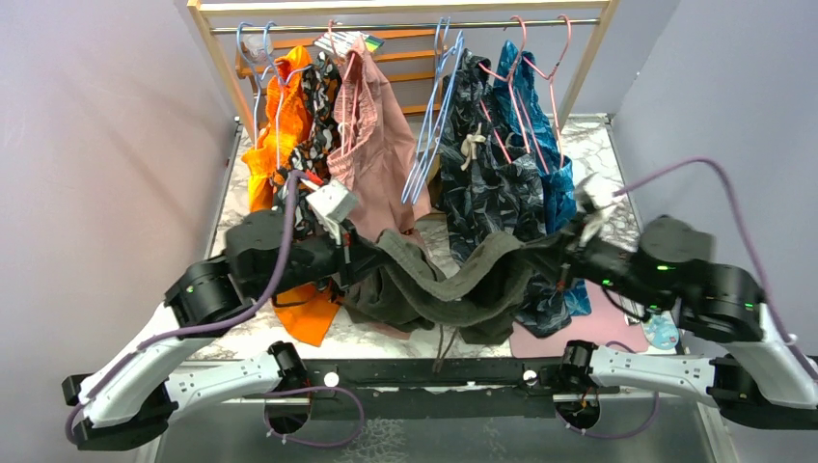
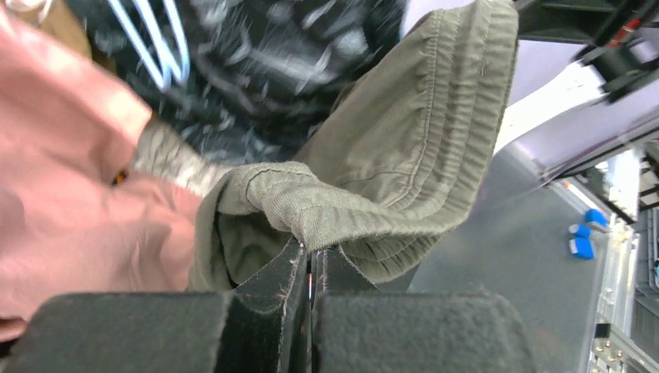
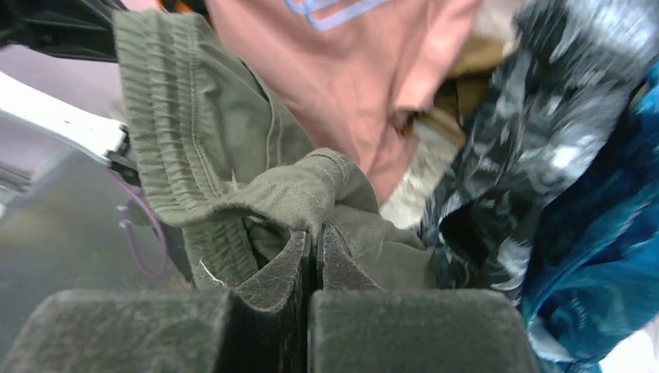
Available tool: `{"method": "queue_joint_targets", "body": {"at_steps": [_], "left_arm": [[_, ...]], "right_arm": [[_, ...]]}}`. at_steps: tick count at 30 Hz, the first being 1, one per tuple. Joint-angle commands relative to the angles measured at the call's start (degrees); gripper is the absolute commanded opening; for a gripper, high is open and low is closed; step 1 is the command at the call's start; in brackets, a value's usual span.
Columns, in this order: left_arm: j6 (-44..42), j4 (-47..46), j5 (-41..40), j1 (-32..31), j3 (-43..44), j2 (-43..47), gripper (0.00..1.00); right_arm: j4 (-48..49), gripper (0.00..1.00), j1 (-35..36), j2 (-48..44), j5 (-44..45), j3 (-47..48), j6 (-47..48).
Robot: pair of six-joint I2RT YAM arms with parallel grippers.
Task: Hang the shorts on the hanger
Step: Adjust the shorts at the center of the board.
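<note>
The left hand [image 2: 311,260] and right hand [image 3: 313,242] each clench a waistband edge of the shorts [image 1: 463,280], slung between them. The hanger [image 1: 427,145] hangs behind, squeezed between pink shorts [image 1: 381,145] and leaf-print shorts [image 1: 487,178].

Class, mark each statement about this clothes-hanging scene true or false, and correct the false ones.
1. Both grippers are shut on the olive shorts. True: the left gripper and the right gripper each pinch the cloth.
2. The olive shorts hang on the light-blue hanger. False: they are stretched between the two grippers, and that hanger is on the rail without them.
3. In the top view, the pink shorts hang left of the light-blue hanger. True.
4. The orange garment hangs at the right end of the rail. False: it hangs near the left end.
</note>
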State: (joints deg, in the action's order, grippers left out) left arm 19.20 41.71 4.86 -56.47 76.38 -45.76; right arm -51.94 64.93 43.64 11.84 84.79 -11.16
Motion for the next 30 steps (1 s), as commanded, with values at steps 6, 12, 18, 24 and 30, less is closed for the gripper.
{"method": "queue_joint_targets", "body": {"at_steps": [6, 12, 18, 24, 30], "left_arm": [[12.3, 3.5, -11.4, 0.2, -12.6, 0.8, 0.00], [16.0, 8.5, -18.6, 0.1, -17.6, -0.7, 0.00], [17.6, 14.6, -23.8, 0.1, -18.2, -1.1, 0.00], [12.4, 13.8, -11.3, 0.1, -12.0, 1.3, 0.00], [7.2, 13.2, 0.4, 0.1, 0.0, 3.8, 0.00]], "right_arm": [[-4.0, 0.01, 0.0, 1.6, 11.5, -12.7, -14.8], [-6.4, 0.01, 0.0, 3.0, 14.7, -16.2, -18.1], [-9.8, 0.01, 0.0, 4.2, 18.0, -16.7, -18.9], [-7.7, 0.01, 0.0, 1.8, 8.9, -13.0, -10.4], [-7.7, 0.01, 0.0, 0.2, -2.8, -5.2, -2.9]]}}
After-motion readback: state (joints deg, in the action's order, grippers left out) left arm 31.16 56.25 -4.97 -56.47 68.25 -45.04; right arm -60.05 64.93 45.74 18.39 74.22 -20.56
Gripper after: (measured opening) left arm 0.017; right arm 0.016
